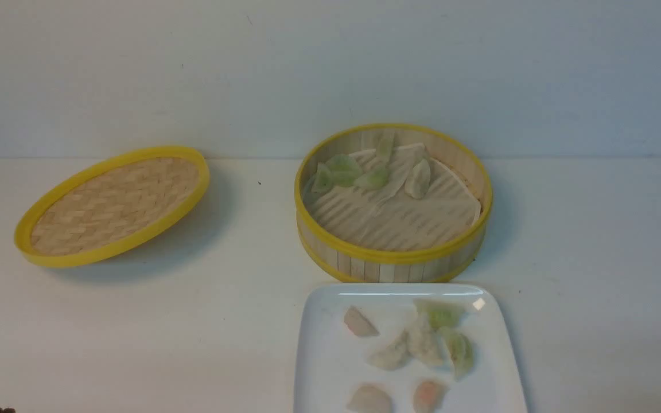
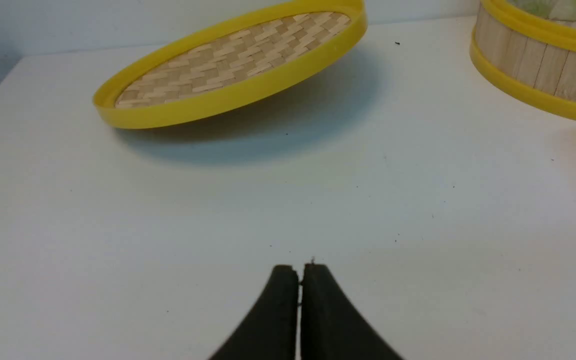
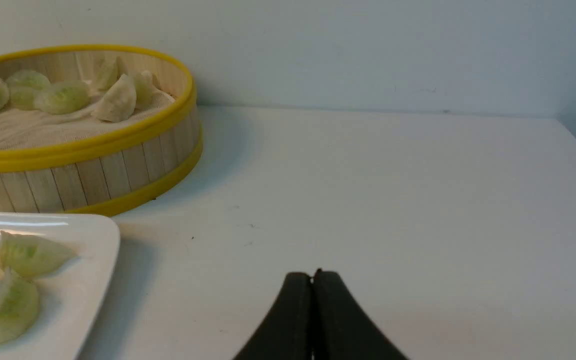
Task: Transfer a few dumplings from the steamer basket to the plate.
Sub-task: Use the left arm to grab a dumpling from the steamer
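The steamer basket (image 1: 393,261) stands at mid table with several pale green and whitish dumplings (image 1: 345,169) at the back of its white liner. It also shows in the right wrist view (image 3: 93,180) and the left wrist view (image 2: 533,65). The white square plate (image 1: 322,367) lies in front of it with several dumplings (image 1: 422,344) on it, green, whitish and pink-tinted. My left gripper (image 2: 300,272) is shut and empty over bare table left of the plate. My right gripper (image 3: 312,277) is shut and empty over bare table right of the plate (image 3: 93,250). Neither gripper shows in the front view.
The flat woven yellow-rimmed lid (image 1: 113,205) lies tilted at the left of the white table, also in the left wrist view (image 2: 233,65). A pale wall stands close behind the basket. A dark bit (image 1: 2,410) shows at the bottom left corner.
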